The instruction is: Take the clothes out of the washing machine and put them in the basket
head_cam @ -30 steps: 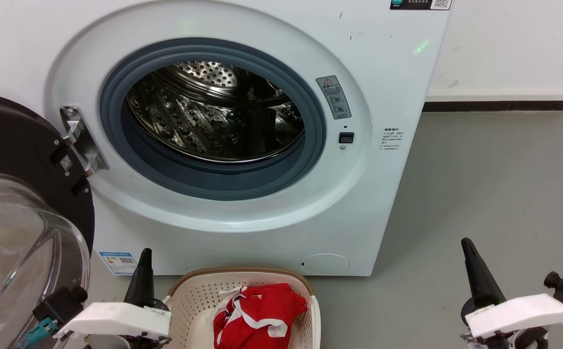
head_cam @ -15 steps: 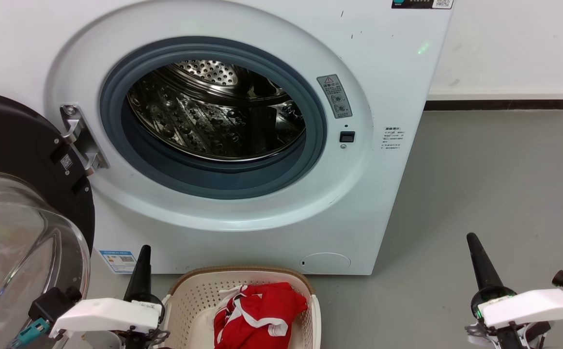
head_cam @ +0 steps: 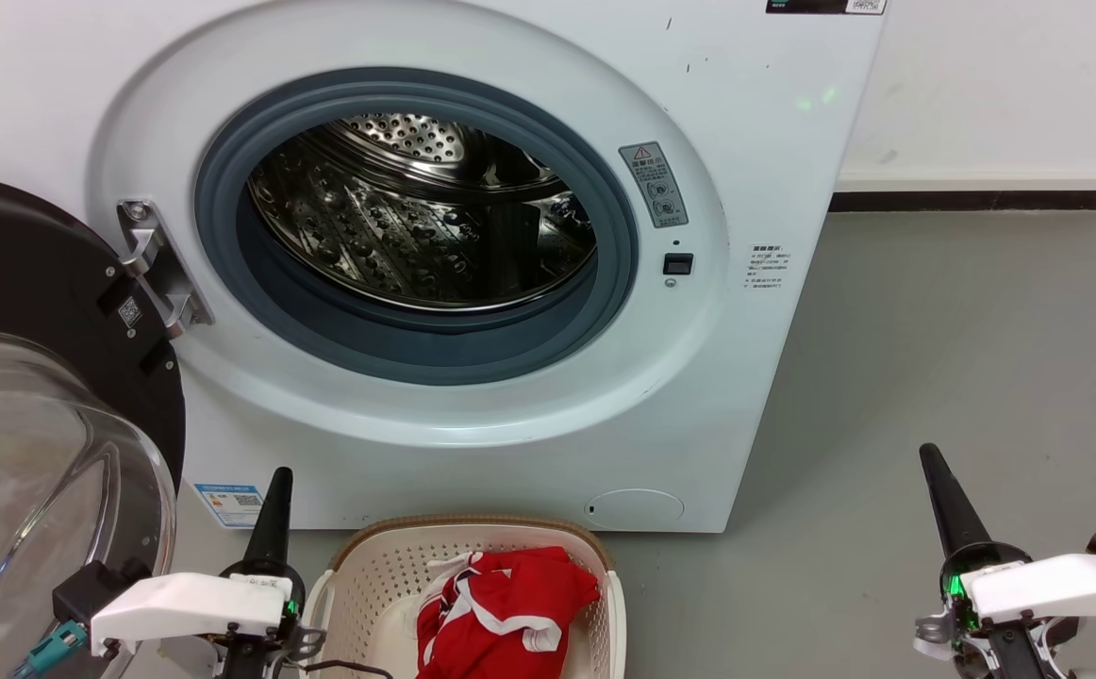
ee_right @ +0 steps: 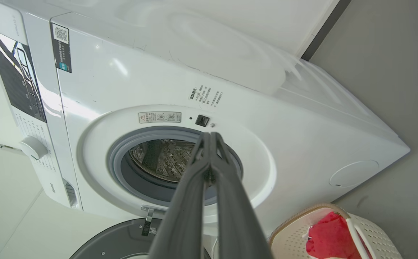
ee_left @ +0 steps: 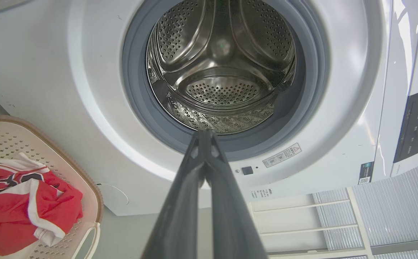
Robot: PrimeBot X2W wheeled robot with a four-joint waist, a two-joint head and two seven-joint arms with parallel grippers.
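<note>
— Grey floor [head_cam: 963, 311], white washing machine [head_cam: 755, 151], its door [head_cam: 20, 273] swung open. Your jaws?
— Your left jaws and right jaws are clenched, empty. Just beside the left, the basket [head_cam: 473, 521] holds the red clothes [head_cam: 510, 604].

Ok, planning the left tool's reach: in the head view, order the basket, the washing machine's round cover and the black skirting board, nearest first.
1. basket, just right of the left tool.
2. round cover, low on the washing machine, right side.
3. black skirting board, far right along the wall.
</note>
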